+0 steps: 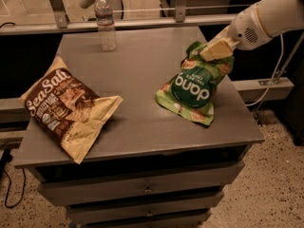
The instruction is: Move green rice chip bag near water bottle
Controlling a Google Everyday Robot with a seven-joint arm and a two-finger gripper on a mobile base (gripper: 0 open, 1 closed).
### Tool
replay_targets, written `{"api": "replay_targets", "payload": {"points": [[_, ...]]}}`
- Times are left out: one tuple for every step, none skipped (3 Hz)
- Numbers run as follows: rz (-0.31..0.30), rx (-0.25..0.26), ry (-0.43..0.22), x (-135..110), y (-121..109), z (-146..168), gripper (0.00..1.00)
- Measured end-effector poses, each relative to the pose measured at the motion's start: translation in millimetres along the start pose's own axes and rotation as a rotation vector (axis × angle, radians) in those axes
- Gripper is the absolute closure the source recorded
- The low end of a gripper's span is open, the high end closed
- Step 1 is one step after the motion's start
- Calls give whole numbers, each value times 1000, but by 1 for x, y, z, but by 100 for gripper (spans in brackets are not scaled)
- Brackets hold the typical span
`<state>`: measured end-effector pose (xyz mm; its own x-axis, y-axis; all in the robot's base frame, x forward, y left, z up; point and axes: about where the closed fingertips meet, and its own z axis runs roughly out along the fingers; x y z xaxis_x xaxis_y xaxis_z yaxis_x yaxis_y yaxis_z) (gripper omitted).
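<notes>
The green rice chip bag (194, 85) is light green with a dark green round logo and lies on the right side of the grey cabinet top (142, 70), its upper end lifted. My gripper (211, 51) reaches in from the right on a white arm and is shut on the bag's top edge. The water bottle (106, 22) stands upright at the back left of the top, clear with a white cap, well apart from the bag.
A larger brown-and-cream "Sea Salt" bag (66, 107) lies at the front left, overhanging the edge. A metal rail (142, 20) runs behind the cabinet. Drawers (142, 189) face front. Cables hang at right and left.
</notes>
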<state>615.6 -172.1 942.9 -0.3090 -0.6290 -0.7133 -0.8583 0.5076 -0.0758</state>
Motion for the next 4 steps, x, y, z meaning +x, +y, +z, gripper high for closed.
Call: {"api": "replay_targets", "payload": {"points": [[12,52,-104,-17,-20,8,100],[43,104,-218,-45,-60,21,100],[90,159,-296,-75,-110,39,100],[167,188,-330,-87,-140,63,100]]}}
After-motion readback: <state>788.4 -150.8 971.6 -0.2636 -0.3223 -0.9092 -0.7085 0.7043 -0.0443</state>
